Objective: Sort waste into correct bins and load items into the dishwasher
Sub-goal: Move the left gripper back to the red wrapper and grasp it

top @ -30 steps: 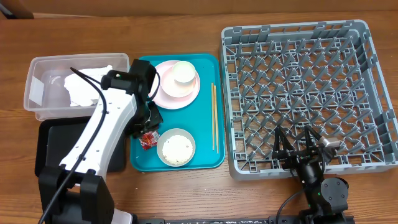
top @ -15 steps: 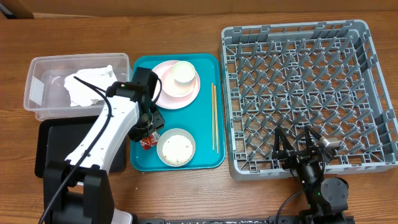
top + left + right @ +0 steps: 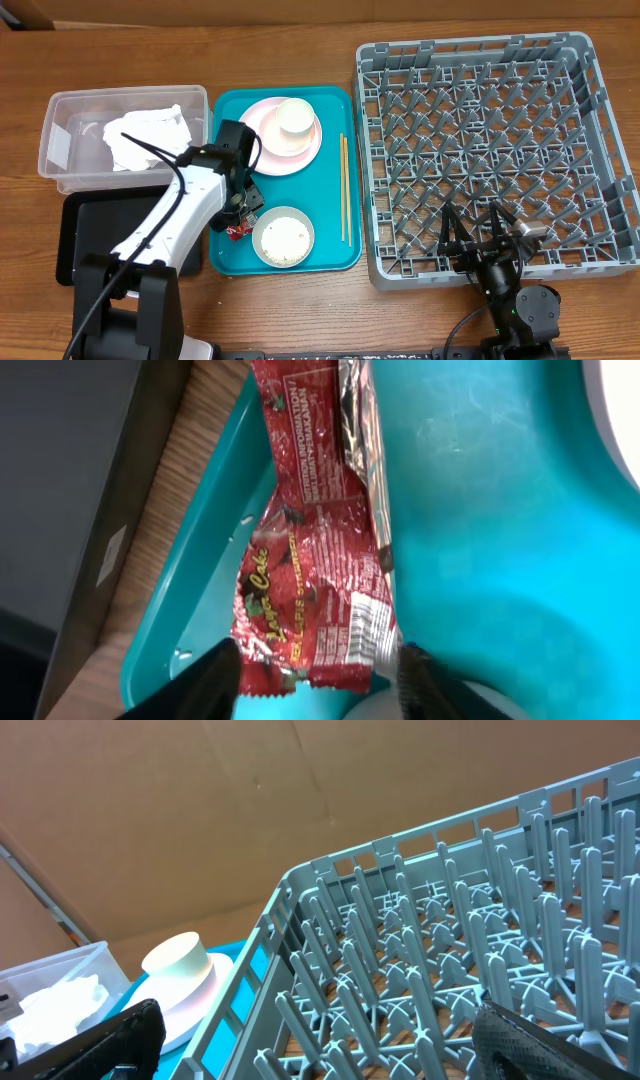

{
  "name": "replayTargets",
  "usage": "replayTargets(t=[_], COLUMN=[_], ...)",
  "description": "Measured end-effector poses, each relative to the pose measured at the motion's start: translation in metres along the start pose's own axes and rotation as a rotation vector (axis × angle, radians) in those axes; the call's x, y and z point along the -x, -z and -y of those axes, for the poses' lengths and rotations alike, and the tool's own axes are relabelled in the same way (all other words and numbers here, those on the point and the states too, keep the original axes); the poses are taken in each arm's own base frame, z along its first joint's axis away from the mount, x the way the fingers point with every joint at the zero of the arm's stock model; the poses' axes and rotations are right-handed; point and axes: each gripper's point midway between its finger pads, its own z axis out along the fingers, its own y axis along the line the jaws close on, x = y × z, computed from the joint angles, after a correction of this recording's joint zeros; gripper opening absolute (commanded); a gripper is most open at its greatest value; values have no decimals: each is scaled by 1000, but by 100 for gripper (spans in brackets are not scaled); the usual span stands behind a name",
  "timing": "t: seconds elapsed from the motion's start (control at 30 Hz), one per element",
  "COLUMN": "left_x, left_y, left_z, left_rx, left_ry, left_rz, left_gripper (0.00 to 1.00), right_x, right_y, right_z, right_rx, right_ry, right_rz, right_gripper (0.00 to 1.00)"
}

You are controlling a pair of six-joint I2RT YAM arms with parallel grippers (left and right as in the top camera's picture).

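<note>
My left fingers [image 3: 212, 678] stood wide astride the red layer cake wrapper, flat at the edge of the teal tray [image 3: 480, 540]. Closing, I judged, could skid off slick foil or snag that rim.

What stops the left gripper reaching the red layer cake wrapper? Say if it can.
Likely yes: the left gripper is open directly over the red layer cake wrapper on the teal tray, nothing lying between them.
</note>
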Motion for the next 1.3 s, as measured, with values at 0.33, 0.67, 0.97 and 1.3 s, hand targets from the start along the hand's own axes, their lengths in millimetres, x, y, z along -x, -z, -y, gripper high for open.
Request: replayTargets(t=[0.33, 0.67, 0.97, 1.3], left_x=[6, -1, -6, -6], left_y=[-6, -24, -34, -34], left_z=[5, 1, 4, 9], left_rx=[-25, -34, -66, -89], left_ry=[9, 10, 12, 13], left_rz=[35, 44, 38, 33], left_gripper=[68, 68, 64, 44], right_x=[0, 0, 0, 0], right_y=[0, 0, 0, 0], right_z=[0, 0, 0, 0], right_rx=[0, 0, 0, 0], right_ry=[0, 0, 0, 0], right_rz=[0, -1, -1, -2], right_gripper=[100, 100, 100, 100])
